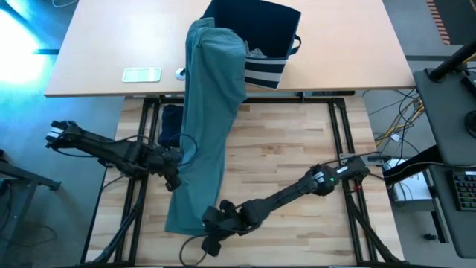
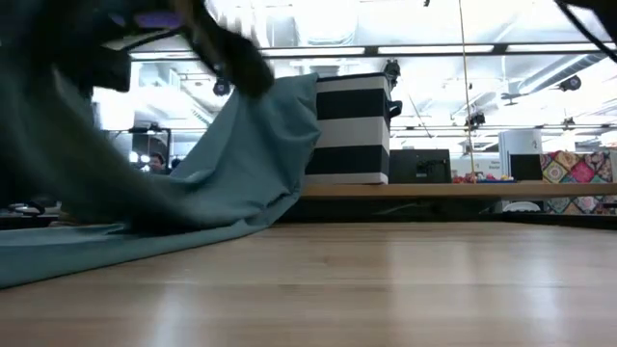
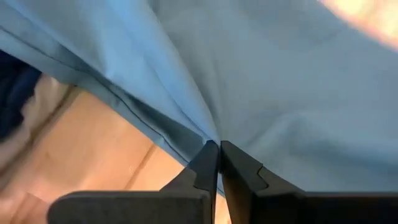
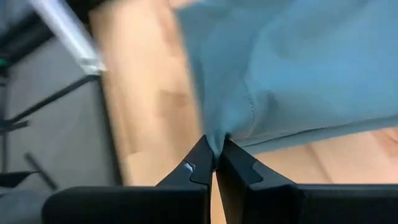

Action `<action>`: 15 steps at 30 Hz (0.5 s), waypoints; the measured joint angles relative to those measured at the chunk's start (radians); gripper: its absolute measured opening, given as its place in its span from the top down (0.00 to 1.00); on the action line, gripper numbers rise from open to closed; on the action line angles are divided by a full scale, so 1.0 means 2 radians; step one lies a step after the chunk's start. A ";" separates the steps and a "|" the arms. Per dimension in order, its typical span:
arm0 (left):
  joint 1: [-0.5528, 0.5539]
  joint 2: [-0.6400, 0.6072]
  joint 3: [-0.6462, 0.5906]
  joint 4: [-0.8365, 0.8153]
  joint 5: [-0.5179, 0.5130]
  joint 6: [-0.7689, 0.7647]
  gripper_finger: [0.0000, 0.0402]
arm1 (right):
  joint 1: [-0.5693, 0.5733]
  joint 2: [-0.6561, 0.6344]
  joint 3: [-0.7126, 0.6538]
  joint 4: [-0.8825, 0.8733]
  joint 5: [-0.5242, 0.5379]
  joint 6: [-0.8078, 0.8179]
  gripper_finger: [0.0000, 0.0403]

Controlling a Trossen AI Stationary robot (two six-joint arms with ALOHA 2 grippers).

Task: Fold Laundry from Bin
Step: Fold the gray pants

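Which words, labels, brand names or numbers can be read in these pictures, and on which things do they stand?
No text can be read.
Teal garment: plain, no print visible.
Striped bin: white stripes only, no lettering.
Small white flat device: any marking is too small to read.
Room behind, low view: nothing readable.

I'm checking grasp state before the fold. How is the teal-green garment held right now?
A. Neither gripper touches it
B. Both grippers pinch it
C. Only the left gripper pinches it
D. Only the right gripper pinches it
B: the left gripper and the right gripper are each closed on an edge of the teal-green garment, which trails from the bin.
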 joint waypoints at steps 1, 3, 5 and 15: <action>0.000 0.006 -0.003 0.003 0.000 -0.003 0.98 | -0.002 0.007 0.000 0.000 0.000 0.003 0.98; 0.000 0.018 -0.004 0.005 0.001 -0.009 0.94 | -0.004 0.018 0.000 0.000 -0.008 0.011 0.98; -0.001 0.028 0.002 -0.009 0.017 -0.009 0.88 | -0.007 0.025 0.000 0.004 -0.033 0.019 0.98; -0.157 0.029 0.085 -0.034 0.053 -0.130 0.56 | -0.012 0.017 0.002 -0.019 -0.046 0.024 0.98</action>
